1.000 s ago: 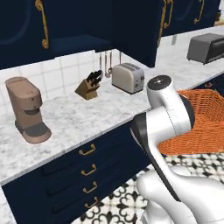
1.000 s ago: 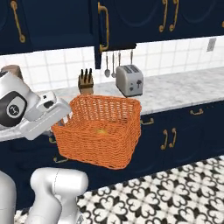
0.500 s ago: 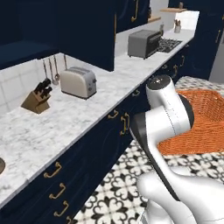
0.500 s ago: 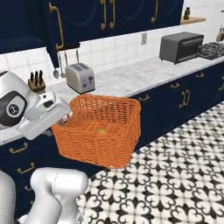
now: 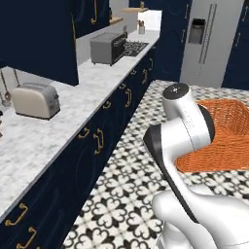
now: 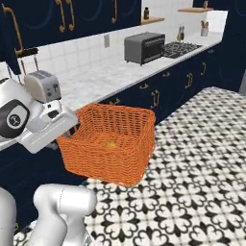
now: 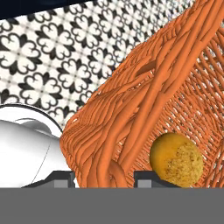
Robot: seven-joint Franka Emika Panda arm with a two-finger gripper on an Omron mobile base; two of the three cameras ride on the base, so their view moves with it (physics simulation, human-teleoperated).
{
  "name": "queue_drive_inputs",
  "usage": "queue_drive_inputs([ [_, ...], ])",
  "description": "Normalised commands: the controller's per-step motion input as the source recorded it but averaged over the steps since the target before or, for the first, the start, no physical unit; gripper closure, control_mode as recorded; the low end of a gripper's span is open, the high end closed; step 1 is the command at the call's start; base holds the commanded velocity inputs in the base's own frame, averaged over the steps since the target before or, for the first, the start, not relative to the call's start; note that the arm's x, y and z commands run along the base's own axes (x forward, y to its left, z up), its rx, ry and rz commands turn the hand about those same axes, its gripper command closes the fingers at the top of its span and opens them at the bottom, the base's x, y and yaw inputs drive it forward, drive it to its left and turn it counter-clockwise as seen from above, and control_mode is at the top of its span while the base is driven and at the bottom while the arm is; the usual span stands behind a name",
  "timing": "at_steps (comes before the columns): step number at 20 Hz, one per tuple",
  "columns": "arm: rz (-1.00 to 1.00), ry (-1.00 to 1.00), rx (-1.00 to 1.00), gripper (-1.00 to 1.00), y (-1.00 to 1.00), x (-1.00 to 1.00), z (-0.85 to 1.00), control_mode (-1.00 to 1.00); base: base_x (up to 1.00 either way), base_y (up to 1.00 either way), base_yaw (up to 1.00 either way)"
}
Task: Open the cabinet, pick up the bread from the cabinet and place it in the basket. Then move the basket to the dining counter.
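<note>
The gripper point(image 7: 105, 177) is clamped on the near wall of the basket point(image 6: 113, 144), one fingertip either side of the weave, holding it up over the patterned floor point(image 6: 202, 158). The bread point(image 7: 176, 160) lies inside, at four o'clock in the hand view

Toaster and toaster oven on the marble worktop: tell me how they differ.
The toaster is small, rounded and pale silver-cream; the toaster oven is larger, boxy and dark grey with a black front door. The toaster stands close to the carried basket in the right base view; the toaster oven stands farther along, next to the stovetop. Both rest upright on the same marble worktop against the tiled wall.
</note>
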Motion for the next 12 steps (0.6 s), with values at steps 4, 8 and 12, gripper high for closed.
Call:
queue_drive_inputs([
  [4,0.0,0.0,0.0,1.0,0.0,0.0,0.0,1.0,0.0,-0.7,-0.42],
  [8,0.0,0.0,0.0,1.0,0.0,0.0,0.0,1.0,0.03,-0.79,-0.41],
  [12,0.0,0.0,0.0,1.0,0.0,0.0,0.0,1.0,0.03,-0.74,-0.41],
])
